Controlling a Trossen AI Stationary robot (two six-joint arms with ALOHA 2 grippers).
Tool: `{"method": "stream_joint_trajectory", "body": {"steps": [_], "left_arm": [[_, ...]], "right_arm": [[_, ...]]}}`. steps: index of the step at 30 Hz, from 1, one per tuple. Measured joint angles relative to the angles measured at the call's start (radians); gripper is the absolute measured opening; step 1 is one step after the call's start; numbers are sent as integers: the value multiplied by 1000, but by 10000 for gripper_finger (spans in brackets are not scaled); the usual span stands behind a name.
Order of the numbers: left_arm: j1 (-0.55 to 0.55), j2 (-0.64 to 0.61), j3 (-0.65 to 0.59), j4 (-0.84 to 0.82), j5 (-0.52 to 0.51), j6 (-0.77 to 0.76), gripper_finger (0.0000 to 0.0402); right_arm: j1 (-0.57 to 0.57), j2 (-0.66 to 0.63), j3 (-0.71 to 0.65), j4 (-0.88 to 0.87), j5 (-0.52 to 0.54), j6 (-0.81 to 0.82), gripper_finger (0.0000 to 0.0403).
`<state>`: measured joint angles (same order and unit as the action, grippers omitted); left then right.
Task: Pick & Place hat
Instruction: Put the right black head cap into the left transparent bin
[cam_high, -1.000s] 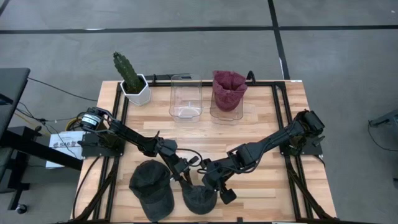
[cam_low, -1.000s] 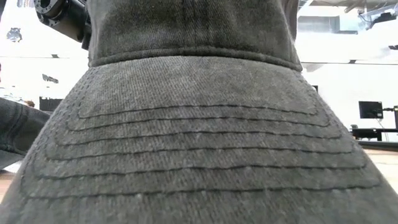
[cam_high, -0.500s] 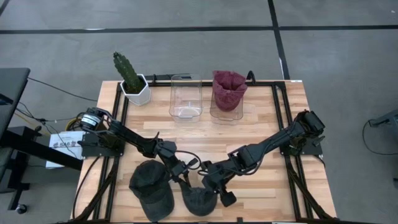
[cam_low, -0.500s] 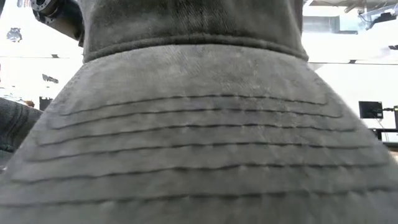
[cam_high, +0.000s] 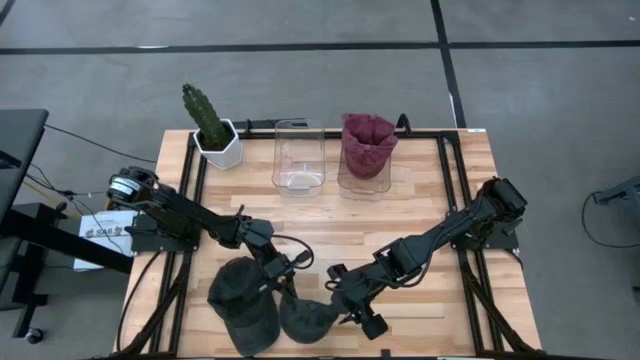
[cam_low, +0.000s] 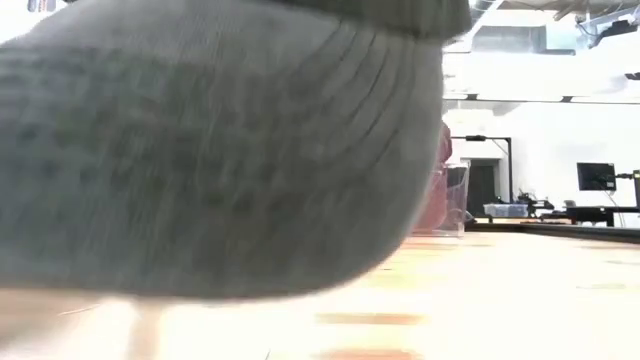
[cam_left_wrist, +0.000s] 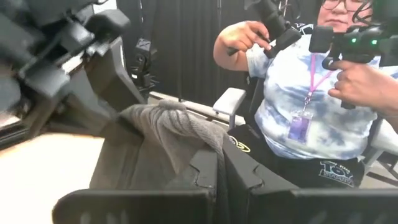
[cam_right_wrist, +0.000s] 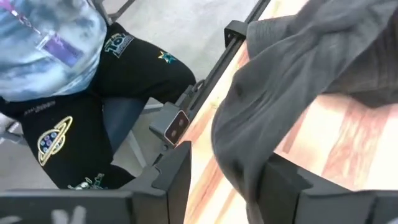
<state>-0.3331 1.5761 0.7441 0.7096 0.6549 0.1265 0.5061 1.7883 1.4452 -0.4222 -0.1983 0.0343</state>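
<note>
A dark grey hat (cam_high: 308, 320) is near the table's front edge, and my left gripper (cam_high: 283, 290) is shut on it. In the low view its blurred brim (cam_low: 220, 150) fills the left side, raised off the wood. My right gripper (cam_high: 352, 308) stands open at the hat's right side. In the right wrist view the hat's cloth (cam_right_wrist: 267, 81) droops between its fingers. A second dark hat (cam_high: 240, 298) lies flat on the table just left of the held one. My left gripper (cam_left_wrist: 219, 180) pinches a bunched fold of the hat's cloth (cam_left_wrist: 208, 140) between its two shut fingers. The fingers come nearly level from the table's far left. The cloth humps up beyond them, and the brim hangs clear of the table. My right gripper (cam_right_wrist: 227, 180) has the hat's edge (cam_right_wrist: 249, 168) between its open fingers; whether it touches, I cannot tell.
At the back stand a clear container (cam_high: 299, 155), a second container holding a maroon hat (cam_high: 367, 145), and a potted cactus (cam_high: 210, 125). A seated person (cam_left_wrist: 311, 93) with hand controllers is beyond the table's front edge.
My left gripper has risen and drawn back toward the table's left, taking the hat with it. The hat has shifted left against the second hat. Its brim, which filled the low view, has lifted and swung left, baring the table beneath it.
</note>
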Motion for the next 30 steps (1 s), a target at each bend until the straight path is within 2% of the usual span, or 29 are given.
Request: {"method": "stream_joint_trajectory", "body": {"steps": [6,13,17,23,30], "left_arm": [[4,-86,0,-68,0,0,8],[76,-218,0,-176,5,74,8],[165,-298,0,-216,29,77,8],[327,-417,0,-282,38,53,9],[578,-492,3,-276,185,80,9]], "right_arm": [[3,-83,0,-64,30,-31,141],[17,-237,-60,-104,201,-59,117],[17,-372,-203,-58,292,-27,114],[17,-602,-504,119,442,65,113],[17,-803,-819,336,604,123,113]]}}
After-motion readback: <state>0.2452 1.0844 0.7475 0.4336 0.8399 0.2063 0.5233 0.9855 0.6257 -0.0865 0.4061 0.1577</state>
